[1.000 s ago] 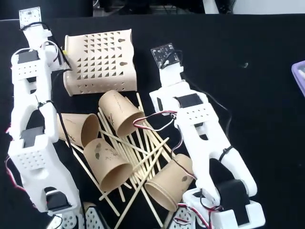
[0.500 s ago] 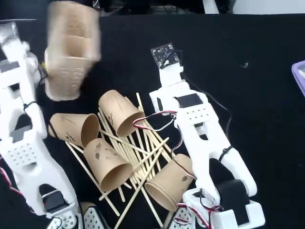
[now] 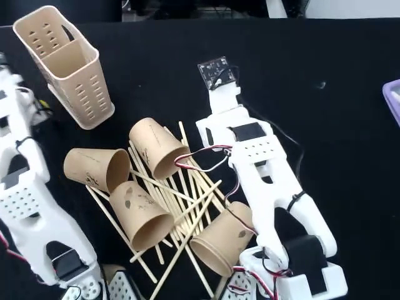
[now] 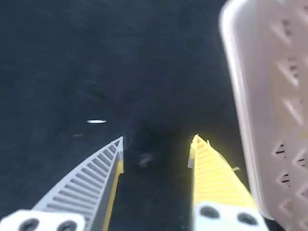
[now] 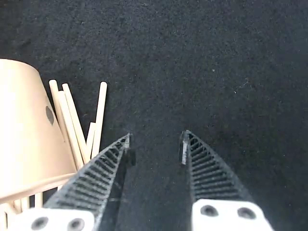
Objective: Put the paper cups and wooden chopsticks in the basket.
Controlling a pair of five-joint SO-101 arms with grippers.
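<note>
A beige perforated basket (image 3: 65, 65) stands upright at the far left of the black table. Several brown paper cups lie on their sides around a loose heap of wooden chopsticks (image 3: 181, 200); one cup (image 3: 156, 147) is nearest the basket and another (image 3: 222, 240) is near the front. In the left wrist view my left gripper (image 4: 156, 147) is open over bare cloth, with the basket wall (image 4: 269, 110) just beside its yellow finger. My right gripper (image 5: 155, 144) is open above the cloth, next to a cup (image 5: 24, 130) and chopstick ends (image 5: 79, 125).
The left arm (image 3: 22, 175) runs along the table's left edge and the right arm (image 3: 262, 169) stretches from the front up beside the pile. A purple object (image 3: 392, 100) pokes in at the right edge. Open black cloth lies to the right.
The basket lay on its side by the left arm; it was swung up and now stands upright farther left. The left arm shifted left. The right arm, cups and chopsticks stayed put.
</note>
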